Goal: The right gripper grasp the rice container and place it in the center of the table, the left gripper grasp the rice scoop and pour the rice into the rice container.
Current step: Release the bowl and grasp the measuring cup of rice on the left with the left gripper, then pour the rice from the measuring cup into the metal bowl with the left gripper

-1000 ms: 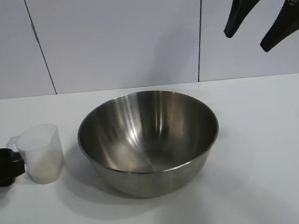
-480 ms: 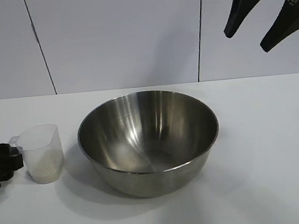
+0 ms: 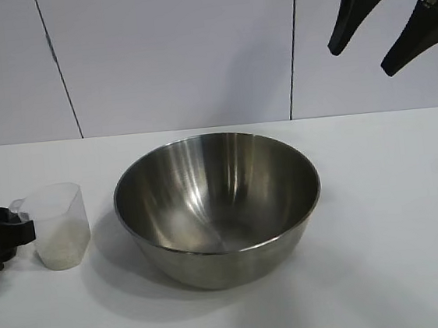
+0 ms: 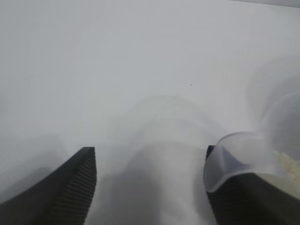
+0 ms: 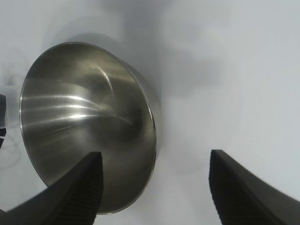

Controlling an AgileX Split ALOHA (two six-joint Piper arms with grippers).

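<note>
At the left edge of the desk point(image 3: 381, 217), the left claw point(image 3: 3, 234) sits at the handle side of the rice scoop point(image 3: 59, 225), and compared with a second ago its jaws have drawn inward while the cup has shifted slightly toward it and tipped a little. Whether they have actually clamped the handle I cannot tell: the left wrist view shows one finger point(image 4: 70, 187) standing clear, with the cup's handle lying against the other. The rice point(image 3: 63, 247) is a low heap in the scoop's bottom, none spilled. Just beside it, the rice container point(image 3: 218, 207) stands upright near the desk's middle, empty, so that step looks finished. High above at the right, the right claw point(image 3: 391, 24) hangs open, unmoved, holding nothing. Judging by this, the grasp is under way, with lifting and pouring to follow.
</note>
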